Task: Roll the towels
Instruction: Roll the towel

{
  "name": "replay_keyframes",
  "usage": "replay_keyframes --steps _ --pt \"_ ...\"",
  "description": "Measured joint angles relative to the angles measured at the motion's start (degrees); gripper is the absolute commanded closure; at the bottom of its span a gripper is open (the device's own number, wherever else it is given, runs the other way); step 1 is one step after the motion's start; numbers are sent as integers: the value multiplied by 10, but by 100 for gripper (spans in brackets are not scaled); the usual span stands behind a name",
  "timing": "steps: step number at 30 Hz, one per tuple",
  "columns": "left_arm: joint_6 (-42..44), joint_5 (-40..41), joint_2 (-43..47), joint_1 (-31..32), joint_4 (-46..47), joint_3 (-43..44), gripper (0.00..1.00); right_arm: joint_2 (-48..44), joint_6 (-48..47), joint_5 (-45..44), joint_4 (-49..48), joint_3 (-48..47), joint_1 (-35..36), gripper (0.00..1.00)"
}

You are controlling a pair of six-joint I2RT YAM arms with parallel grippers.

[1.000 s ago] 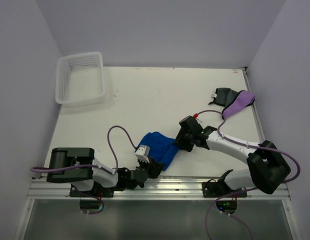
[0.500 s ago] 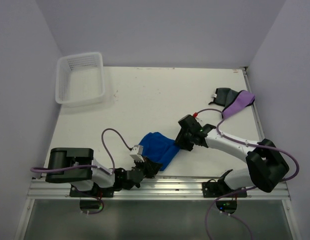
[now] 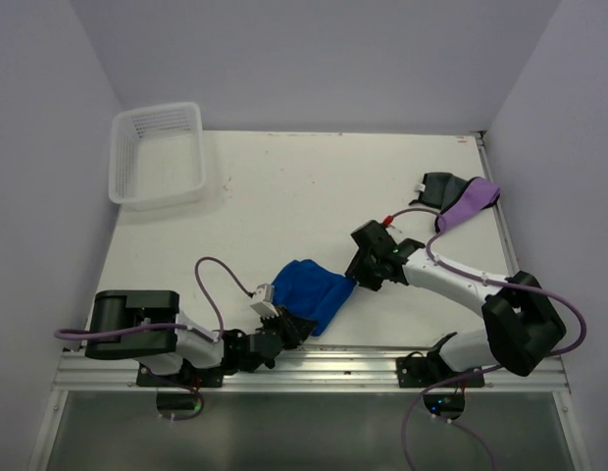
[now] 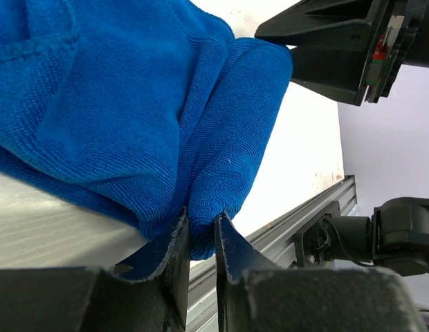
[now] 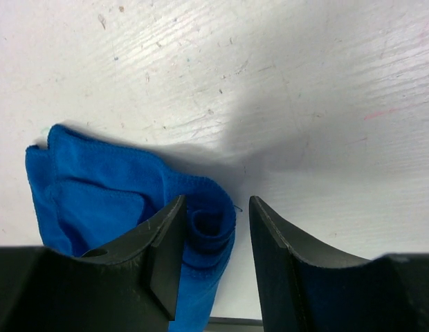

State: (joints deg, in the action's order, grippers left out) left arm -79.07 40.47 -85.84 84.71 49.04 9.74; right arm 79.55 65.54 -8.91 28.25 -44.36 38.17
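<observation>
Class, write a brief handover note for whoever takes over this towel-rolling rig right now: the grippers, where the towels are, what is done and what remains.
Left gripper: shut on a fold at the near end of the blue towel.
Right gripper: open, jaws straddling the blue towel's rolled end without clamping it.
Towels: the blue one is at the middle of the table's front edge and partly rolled. The purple towel and dark grey towel lie touching at the far right edge, both unrolled.
Done: the blue roll is started.
Left: finish the blue roll, then roll the purple and dark grey towels.
</observation>
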Motion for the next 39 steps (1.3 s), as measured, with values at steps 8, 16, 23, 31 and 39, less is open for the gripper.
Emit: replay_keyframes --steps 8,16,23,31,39 --pt "-49 -13 3 -12 9 -18 100 0 -2 -17 15 -19 -8 50" --pt "-60 -51 -10 -40 56 -37 100 -77 -7 -34 1 13 -9 39" --pt "-60 -90 -18 -64 73 -39 100 -206 -24 -17 -103 153 -10 34" --pt "-66 -133 -18 -90 85 -47 100 -301 -56 43 -257 262 -10 25" --pt "-101 -176 -5 -119 64 -48 100 -240 -57 101 -393 302 9 27"
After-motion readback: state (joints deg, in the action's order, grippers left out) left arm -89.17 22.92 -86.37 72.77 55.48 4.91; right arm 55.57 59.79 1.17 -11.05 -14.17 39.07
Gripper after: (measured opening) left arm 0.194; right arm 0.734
